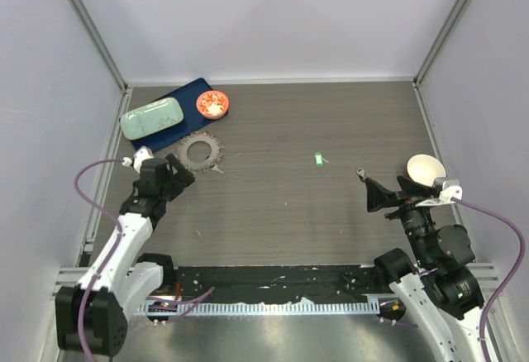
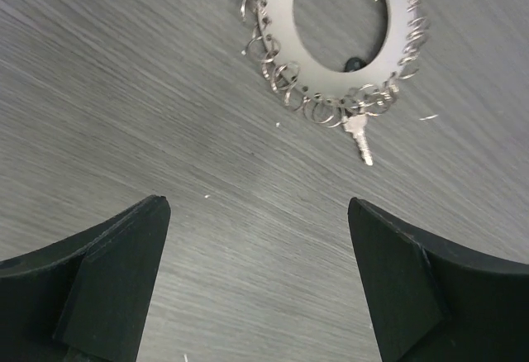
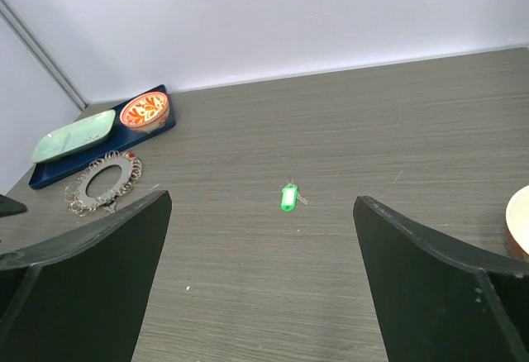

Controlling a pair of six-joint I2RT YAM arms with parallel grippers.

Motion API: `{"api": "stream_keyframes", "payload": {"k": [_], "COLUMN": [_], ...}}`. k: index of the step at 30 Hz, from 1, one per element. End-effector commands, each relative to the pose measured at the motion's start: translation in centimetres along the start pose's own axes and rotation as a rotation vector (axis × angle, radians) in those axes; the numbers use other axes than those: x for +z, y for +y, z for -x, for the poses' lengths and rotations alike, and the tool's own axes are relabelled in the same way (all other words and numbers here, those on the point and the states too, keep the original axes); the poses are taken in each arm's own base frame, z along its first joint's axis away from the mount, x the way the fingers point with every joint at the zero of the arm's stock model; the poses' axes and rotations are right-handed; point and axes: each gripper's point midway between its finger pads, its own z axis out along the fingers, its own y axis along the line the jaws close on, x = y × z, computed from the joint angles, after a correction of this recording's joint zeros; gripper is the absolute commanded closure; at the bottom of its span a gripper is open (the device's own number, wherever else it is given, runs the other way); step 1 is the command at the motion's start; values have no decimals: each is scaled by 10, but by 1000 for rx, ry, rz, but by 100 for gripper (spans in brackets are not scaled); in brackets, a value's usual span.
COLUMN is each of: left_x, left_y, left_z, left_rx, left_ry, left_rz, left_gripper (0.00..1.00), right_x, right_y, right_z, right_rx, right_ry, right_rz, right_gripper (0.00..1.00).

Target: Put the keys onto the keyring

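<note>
The keyring (image 1: 201,150), a grey metal ring fringed with small silvery rings and keys, lies at the back left beside the blue tray. It also shows in the left wrist view (image 2: 281,15) and the right wrist view (image 3: 105,181). A small red spot (image 3: 131,155) sits at its edge. The key with the green tag (image 1: 318,159) lies alone mid-table, ahead of the right fingers in the right wrist view (image 3: 288,197). My left gripper (image 1: 182,172) (image 2: 258,205) is open and empty, just short of the ring. My right gripper (image 1: 369,190) (image 3: 263,201) is open and empty, right of the green key.
A blue tray (image 1: 183,92) at the back left holds a pale green case (image 1: 152,118) and a red bowl (image 1: 213,103). A white bowl (image 1: 424,168) stands by the right arm. Grey walls with metal rails enclose the table on three sides.
</note>
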Motion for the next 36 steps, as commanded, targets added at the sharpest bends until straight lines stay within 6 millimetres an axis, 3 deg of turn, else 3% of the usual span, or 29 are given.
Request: {"api": "stream_keyframes", "payload": {"k": [1, 4, 5, 7, 8, 12, 18, 23, 24, 25, 30, 33, 36], "left_x": [40, 62, 76, 88, 100, 121, 144, 145, 141, 138, 120, 104, 80], "left_y": [-25, -28, -22, -28, -24, -25, -20, -28, -31, -31, -37, -40, -43], "left_z": [20, 27, 17, 25, 18, 25, 9, -18, -29, -35, -71, -93, -123], "left_rx": [-134, -139, -124, -120, -104, -75, -21, 34, 62, 81, 188, 245, 293], "left_ry": [-109, -123, -82, -89, -67, -78, 9, 107, 136, 154, 216, 253, 303], "left_rz": [-75, -38, 4, 21, 49, 89, 138, 120, 122, 127, 131, 132, 130], "left_gripper": [8, 10, 11, 16, 18, 24, 35, 55, 56, 65, 85, 94, 94], "right_x": [-1, -1, 0, 0, 0, 0, 0, 0, 0, 0, 0, 0, 0], "right_y": [2, 2, 2, 2, 3, 2, 2, 1, 1, 1, 1, 1, 1], "right_z": [12, 11, 10, 10, 10, 10, 10, 9, 10, 10, 9, 10, 9], "right_rx": [12, 11, 10, 10, 11, 10, 8, 8, 8, 8, 7, 8, 4], "right_ry": [-50, -46, -43, -43, -42, -45, -45, -44, -46, -46, -42, -46, -42], "right_rz": [6, 9, 10, 10, 11, 7, 7, 4, 3, 4, 5, 4, 6], "right_gripper": [0, 0, 0, 0, 0, 1, 0, 0, 0, 0, 0, 0, 0]}}
